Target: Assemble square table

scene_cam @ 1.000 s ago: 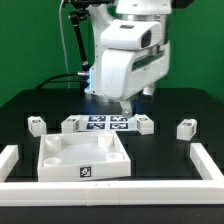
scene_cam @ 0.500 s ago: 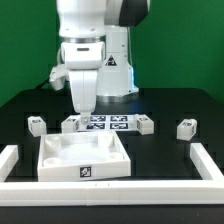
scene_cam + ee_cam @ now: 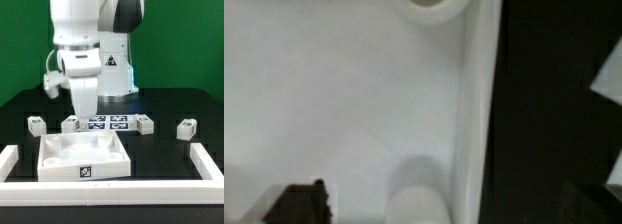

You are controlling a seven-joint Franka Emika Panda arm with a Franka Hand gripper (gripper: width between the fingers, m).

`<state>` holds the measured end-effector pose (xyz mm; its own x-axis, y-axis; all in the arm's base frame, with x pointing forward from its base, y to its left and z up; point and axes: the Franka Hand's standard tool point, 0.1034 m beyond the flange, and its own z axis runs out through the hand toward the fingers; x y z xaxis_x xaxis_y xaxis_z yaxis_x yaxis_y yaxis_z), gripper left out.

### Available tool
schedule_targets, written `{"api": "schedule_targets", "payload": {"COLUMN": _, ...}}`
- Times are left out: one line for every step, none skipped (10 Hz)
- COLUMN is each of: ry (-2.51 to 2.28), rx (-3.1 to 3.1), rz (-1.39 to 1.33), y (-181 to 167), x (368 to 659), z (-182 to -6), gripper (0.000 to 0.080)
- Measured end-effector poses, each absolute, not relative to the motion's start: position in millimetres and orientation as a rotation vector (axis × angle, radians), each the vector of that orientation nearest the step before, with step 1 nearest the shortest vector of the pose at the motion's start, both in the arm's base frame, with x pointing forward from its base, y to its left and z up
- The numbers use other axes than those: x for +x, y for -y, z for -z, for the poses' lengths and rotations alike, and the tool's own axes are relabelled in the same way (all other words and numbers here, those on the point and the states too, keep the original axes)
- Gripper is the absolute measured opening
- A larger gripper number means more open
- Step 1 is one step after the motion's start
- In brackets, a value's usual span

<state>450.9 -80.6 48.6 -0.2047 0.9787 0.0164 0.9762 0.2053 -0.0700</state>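
Note:
The square table's white panel (image 3: 85, 155) lies at the front of the black table, with a black-white tag on its front wall. In the wrist view its flat surface (image 3: 331, 110) fills most of the picture, with one raised socket (image 3: 434, 8) and another (image 3: 423, 195) along its edge. My gripper (image 3: 81, 112) hangs over the middle of the panel's back edge, open, with nothing between its dark fingertips (image 3: 299, 203). Several small tagged legs stand in a row behind the panel: one (image 3: 36, 124) at the far left, one (image 3: 70, 124) just behind the gripper, one (image 3: 144, 124) and one (image 3: 186, 127) to the right.
The marker board (image 3: 108, 123) lies flat between the two middle legs. Long white border rails run along the exterior view's left (image 3: 8, 160), front (image 3: 110, 196) and right (image 3: 206, 165). The arm's base stands behind the row of legs.
The arm has swung from above the marker board towards the exterior view's left and now hangs over the middle of the panel's back edge. The jaws have stayed open.

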Motion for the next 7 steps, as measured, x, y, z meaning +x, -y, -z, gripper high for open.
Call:
{"api": "schedule_targets", "payload": {"ry": 2.365, "rx": -1.945, "rz": -0.072, "y": 86, "x": 444, "z": -29.4, "gripper": 0.065}}
{"api": "schedule_targets", "payload": {"ry": 2.343, "rx": -1.951, "rz": -0.072, "y": 90, "x": 441, "z": -15.4, "gripper": 0.065}}
{"api": "schedule_targets", "payload": {"ry": 2.325, "rx": -1.957, "rz": -0.075, "y": 91, "x": 442, "z": -7.9, "gripper": 0.065}}
{"api": "schedule_targets", "payload": {"ry": 2.329, "rx": -1.96, "rz": -0.071, "y": 91, "x": 444, "z": -8.1, "gripper": 0.065}}
{"api": "schedule_targets", "payload": {"ry": 2.328, "rx": -1.959, "rz": -0.071, "y": 91, "x": 444, "z": -7.9, "gripper": 0.0638}}
{"api": "schedule_targets", "payload": {"ry": 2.328, "rx": -1.959, "rz": -0.072, "y": 91, "x": 444, "z": -7.7, "gripper": 0.0638}}
{"api": "schedule_targets", "payload": {"ry": 2.328, "rx": -1.959, "rz": -0.072, "y": 91, "x": 444, "z": -7.7, "gripper": 0.0468}}
